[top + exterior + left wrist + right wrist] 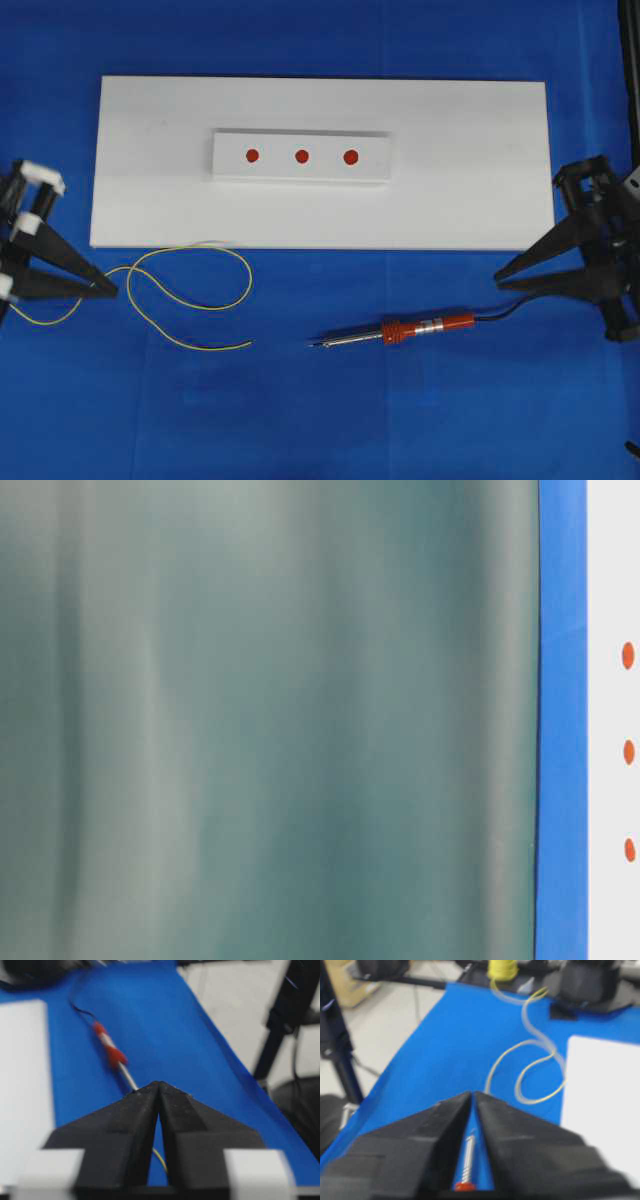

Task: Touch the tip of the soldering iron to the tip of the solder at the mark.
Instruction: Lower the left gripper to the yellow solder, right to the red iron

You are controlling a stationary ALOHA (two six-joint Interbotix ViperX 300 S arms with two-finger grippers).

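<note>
On the blue cloth (pixel 420 420), in front of a long white board (pixel 470 180), the soldering iron (pixel 400 331) lies flat and roughly level across the overhead view, its thin silver tip pointing toward the left and its black cord (pixel 505 312) trailing off to the right. Nothing grips it. Just left of its tip, with a clear gap between them, ends the solder (pixel 190 300) — a thin yellow wire that loops twice over the cloth, brushes the near edge of the board, and runs on leftward to the left gripper (pixel 112 288).

That left gripper sits well above the cloth at the left edge, its black fingers drawn together to a point; the wrist view shows the tips meeting, with a sliver of yellow wire visible beneath them (whether the solder is actually pinched there I cannot tell). The right gripper (pixel 500 275) waits at the right edge, fingers likewise narrowed almost to a point, well above the cord but holding nothing; from its own camera the iron's shaft and red collar show through the slim gap between the fingers.

Centred on the board stands a small raised white block (pixel 300 157) carrying three red marks (pixel 301 156) in a row — well apart from both iron and solder. The table-level view is mostly a blurred grey-green surface.
</note>
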